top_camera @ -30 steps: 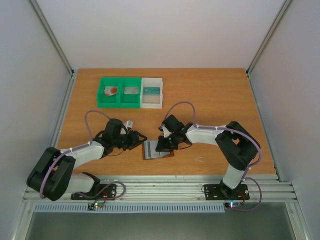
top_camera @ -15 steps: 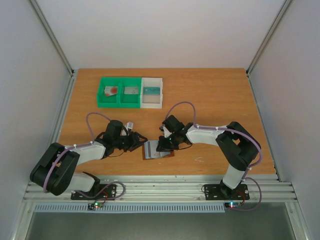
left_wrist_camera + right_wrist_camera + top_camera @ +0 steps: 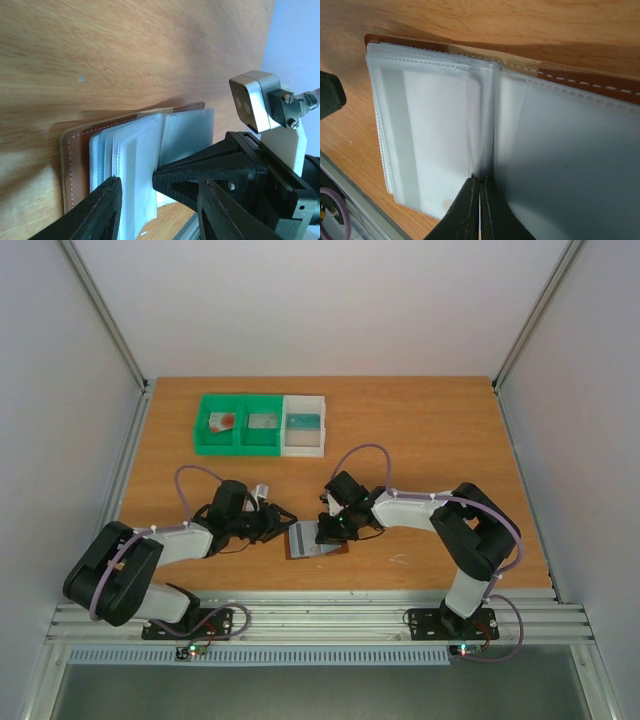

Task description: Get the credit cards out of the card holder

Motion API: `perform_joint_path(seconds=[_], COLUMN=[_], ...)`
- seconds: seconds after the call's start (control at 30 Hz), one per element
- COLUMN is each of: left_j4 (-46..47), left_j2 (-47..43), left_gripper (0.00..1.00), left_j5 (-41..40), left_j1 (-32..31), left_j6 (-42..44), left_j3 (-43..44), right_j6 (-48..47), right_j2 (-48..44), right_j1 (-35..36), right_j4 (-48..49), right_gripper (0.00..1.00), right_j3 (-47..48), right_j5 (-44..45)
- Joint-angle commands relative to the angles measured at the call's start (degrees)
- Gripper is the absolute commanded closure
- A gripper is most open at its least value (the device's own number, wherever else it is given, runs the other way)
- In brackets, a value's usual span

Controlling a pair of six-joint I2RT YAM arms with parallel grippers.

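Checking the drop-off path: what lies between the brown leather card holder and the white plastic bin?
Bare wooden table separates brown card holder and white bin; top view shows it.

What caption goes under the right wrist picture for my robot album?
The right gripper, shut, sits at the fold between the clear sleeves of the open card holder on the table.

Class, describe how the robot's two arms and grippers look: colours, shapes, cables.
The left arm and right arm have white links and bulky black joints. A purple cable loops along each. The left gripper and right gripper are black, with tapered fingers.
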Motion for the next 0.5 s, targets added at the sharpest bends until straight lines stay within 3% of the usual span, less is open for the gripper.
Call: perform_joint_path(seconds=[0.0, 0.47], left_j4=[4.4, 6.4], left_j2=[1.0, 4.7], left_gripper=[0.57, 0.57], left_j5=[0.7, 0.5], left_j1=[-1.2, -2.6], left_j6=[-0.2, -0.7], left_j3=[-0.4, 0.2], right_j6=[-0.7, -0.5], right_j2=[1.3, 1.5], right_j1=[0.4, 0.3], right_j4=[-1.1, 0.4], right_gripper=[0.98, 0.99], right_j3=[-1.3, -2.3], right_j5=[2.5, 1.9])
